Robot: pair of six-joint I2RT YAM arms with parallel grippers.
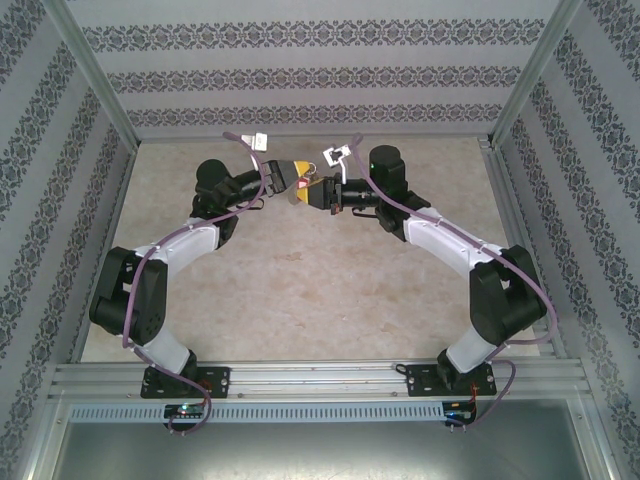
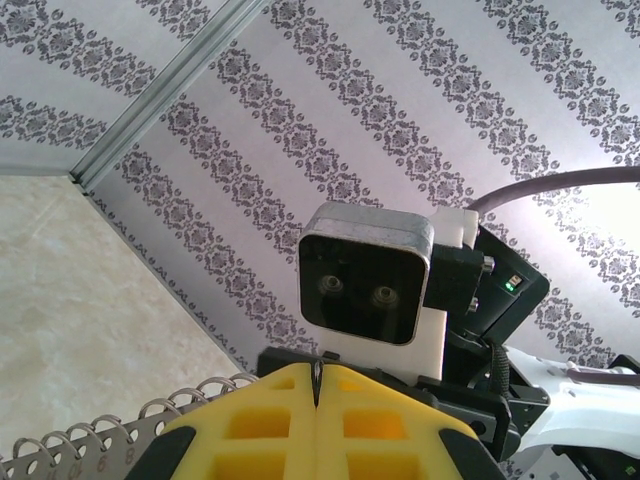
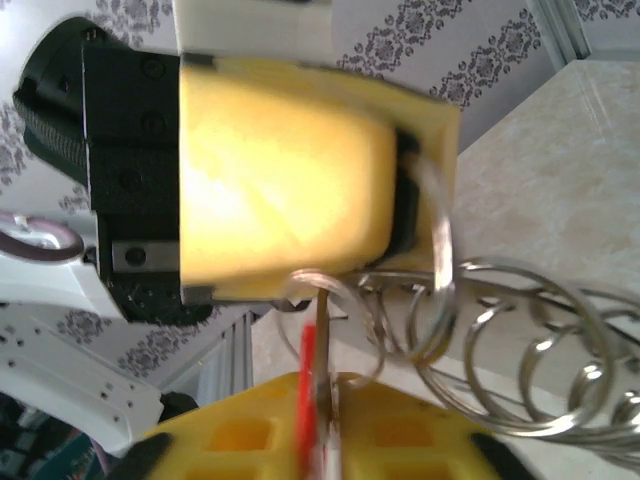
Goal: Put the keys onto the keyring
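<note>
The left gripper [image 2: 316, 374] is pressed together on the keyring [image 3: 443, 258], holding it in the air above the table, with the row of small rings trailing off to one side of its fingers. Just beside the keyring, the right gripper [image 3: 320, 388] pinches the key [image 3: 323, 325] and its red tag [image 3: 306, 385] in a narrow slit, the key's head up against the nearest rings.

The risks, as I judge them:
- The key is tiny and held by little more than its tip. A sideways push against the keyring could twist it out, and it would drop to the table below.
- Both grippers crowd the keyring, so yellow fingers could bump and knock the rings out of line.
- The wire rings may spring and shed the key if it is let go half-threaded.

The table [image 1: 300, 300] under the keyring is pale, mottled and stone-like. Patterned striped walls [image 1: 300, 80] and a metal frame [image 1: 92, 75] enclose it.
</note>
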